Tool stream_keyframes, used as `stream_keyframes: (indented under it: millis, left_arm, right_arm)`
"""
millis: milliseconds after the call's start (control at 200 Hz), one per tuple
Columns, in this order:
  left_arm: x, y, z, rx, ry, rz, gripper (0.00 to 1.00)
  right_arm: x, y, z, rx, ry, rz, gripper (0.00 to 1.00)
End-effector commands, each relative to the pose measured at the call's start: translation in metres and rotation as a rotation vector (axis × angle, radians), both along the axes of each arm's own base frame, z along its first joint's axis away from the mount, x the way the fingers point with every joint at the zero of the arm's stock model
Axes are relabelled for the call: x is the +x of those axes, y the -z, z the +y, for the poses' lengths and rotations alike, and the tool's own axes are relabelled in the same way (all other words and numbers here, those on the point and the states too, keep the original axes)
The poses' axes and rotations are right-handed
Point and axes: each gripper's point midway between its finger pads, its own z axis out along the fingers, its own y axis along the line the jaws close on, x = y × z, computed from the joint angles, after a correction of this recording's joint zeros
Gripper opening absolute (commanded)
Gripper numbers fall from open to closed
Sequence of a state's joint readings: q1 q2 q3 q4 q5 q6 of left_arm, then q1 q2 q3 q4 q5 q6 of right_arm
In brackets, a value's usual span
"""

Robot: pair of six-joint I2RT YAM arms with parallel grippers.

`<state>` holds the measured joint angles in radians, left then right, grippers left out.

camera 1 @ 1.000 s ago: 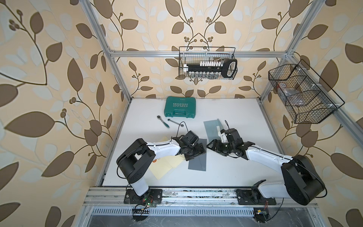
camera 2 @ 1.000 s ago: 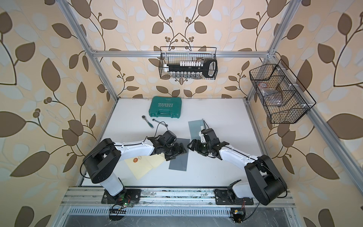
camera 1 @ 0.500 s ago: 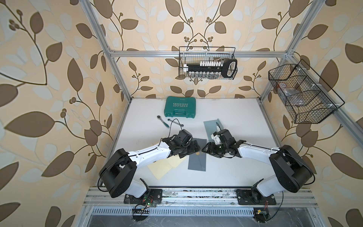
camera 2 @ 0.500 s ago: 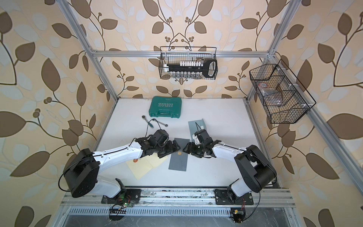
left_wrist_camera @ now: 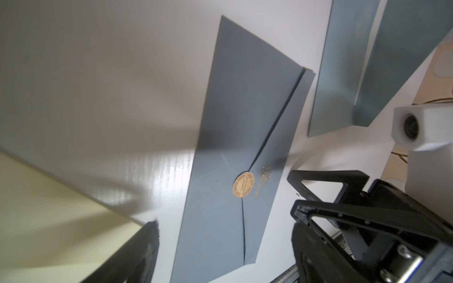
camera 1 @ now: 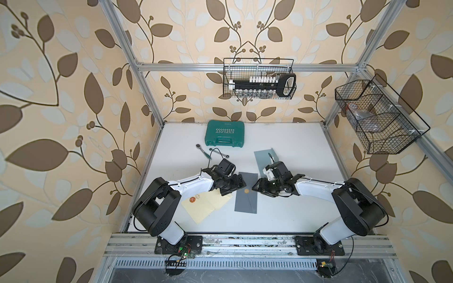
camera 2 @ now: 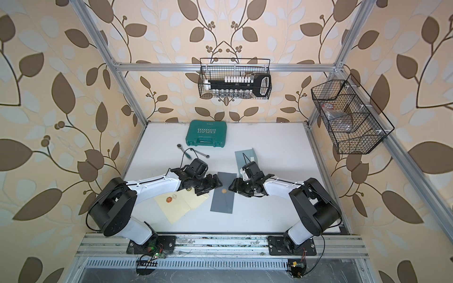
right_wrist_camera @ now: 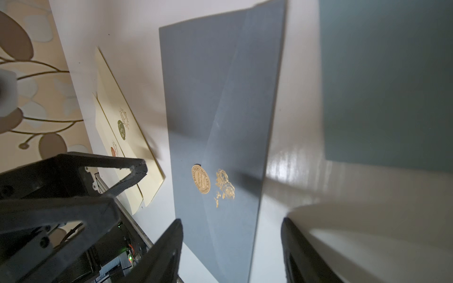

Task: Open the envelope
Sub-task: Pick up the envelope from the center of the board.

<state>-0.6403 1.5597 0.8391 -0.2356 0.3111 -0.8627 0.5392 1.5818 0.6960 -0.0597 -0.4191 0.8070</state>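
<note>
The grey envelope (camera 1: 245, 203) lies flat on the bench (camera 1: 294, 147) between my left jaws and right jaws, both spread and empty, and as it looks light and floppy I'd pin its body and lift the flap (left_wrist_camera: 275, 147) beside the gold seal (left_wrist_camera: 243, 184).

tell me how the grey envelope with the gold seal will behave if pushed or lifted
The grey envelope lies thin and flat on the glossy table, so a push would likely slide it. Lifted by one edge it would probably sag. Its flap, held by the gold seal, looks easy to crease.
</note>
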Motion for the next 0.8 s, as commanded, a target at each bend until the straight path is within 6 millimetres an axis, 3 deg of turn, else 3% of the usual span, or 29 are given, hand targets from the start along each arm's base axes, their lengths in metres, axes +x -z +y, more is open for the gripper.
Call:
stream_keyframes:
  millis: [0, 450, 565, 795]
  left_arm:
    - [0.007, -0.007, -0.004, -0.029, -0.016, -0.016, 0.86]
    - [0.006, -0.001, -0.013, -0.076, -0.006, -0.005, 0.87]
    - [0.004, 0.008, -0.014, -0.064, 0.000, 0.027, 0.87]
    - [0.006, 0.004, -0.018, -0.069, 0.012, 0.016, 0.86]
  right_arm:
    - [0.003, 0.007, 0.002, -0.022, -0.005, 0.009, 0.63]
    - [0.021, 0.013, 0.014, -0.066, -0.074, 0.008, 0.63]
    - [0.024, 0.007, 0.013, -0.056, -0.062, -0.008, 0.63]
    - [0.019, -0.007, 0.005, -0.029, -0.025, -0.035, 0.63]
